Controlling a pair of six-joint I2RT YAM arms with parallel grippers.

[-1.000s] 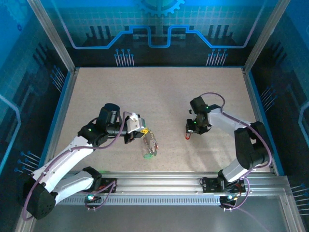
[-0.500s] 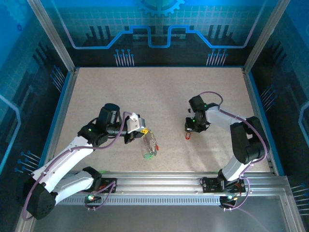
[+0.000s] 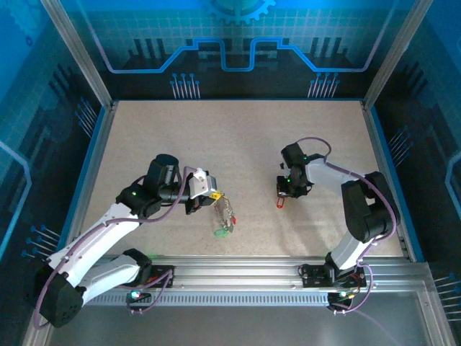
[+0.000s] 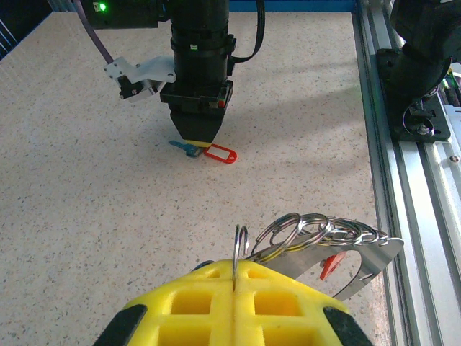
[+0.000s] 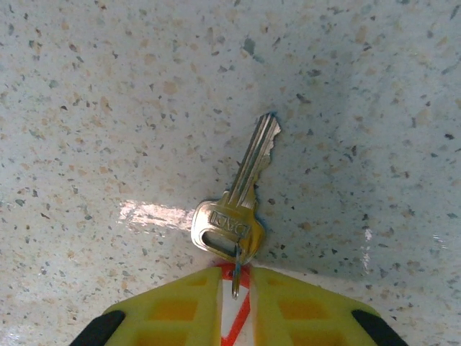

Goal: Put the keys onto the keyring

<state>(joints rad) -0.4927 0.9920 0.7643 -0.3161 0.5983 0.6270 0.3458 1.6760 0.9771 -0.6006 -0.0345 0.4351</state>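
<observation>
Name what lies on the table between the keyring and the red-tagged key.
Nothing: the top external view shows bare speckled table between the keyring and the red-tagged key. The left wrist view agrees.

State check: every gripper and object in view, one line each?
left gripper: shut on the keyring
keyring: held, several rings bunched on it
right gripper: down at the table, fingers straddling the red tag
key: flat on table, off the keyring
red tag: joined to key, on table

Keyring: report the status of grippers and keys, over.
Left gripper shut on keyring. Right gripper nearly closed around red tag of key on table, grip unconfirmed. Nothing in the way.
</observation>
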